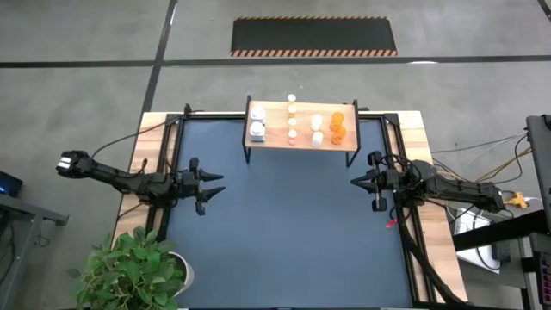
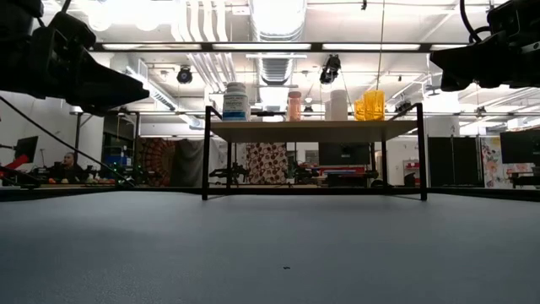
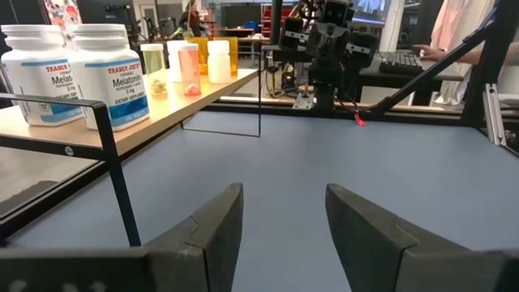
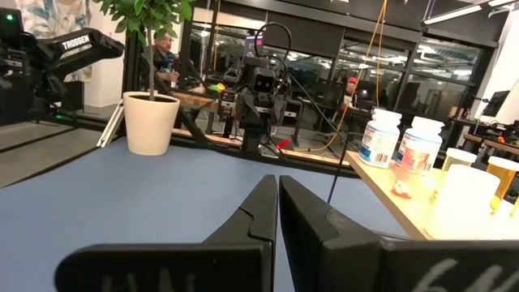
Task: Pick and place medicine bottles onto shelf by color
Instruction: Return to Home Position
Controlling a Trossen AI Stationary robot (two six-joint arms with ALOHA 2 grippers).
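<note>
Your medicine bottles [image 1: 256,131] all stand upright on the shelf [image 1: 275,138] at the bench's [image 1: 146,138] far edge. The left gripper [image 1: 222,182] waits off its left end, fingers parted and empty. The right gripper [image 1: 354,181] waits off its right end, fingers closed on nothing. Bare mat [image 1: 293,232] lies between the 2.

Shelf [image 1: 301,143]: light wood top, black legs. On it, left to right: white bottles [image 1: 256,131] with blue-and-white labels, small amber bottles [image 1: 293,110] with white caps, plain white bottles [image 1: 317,129], bright orange bottles [image 1: 337,129] at the right end. Mat [image 1: 284,241] dark blue, table [image 1: 146,138] edge light wood. Left gripper [image 1: 217,185] and right gripper [image 1: 355,181] black. Plant [image 1: 129,258] green, pot [image 1: 182,269] white. Floor [image 1: 86,34] grey; far panel [image 1: 314,34] black with orange-black striped border.
</note>
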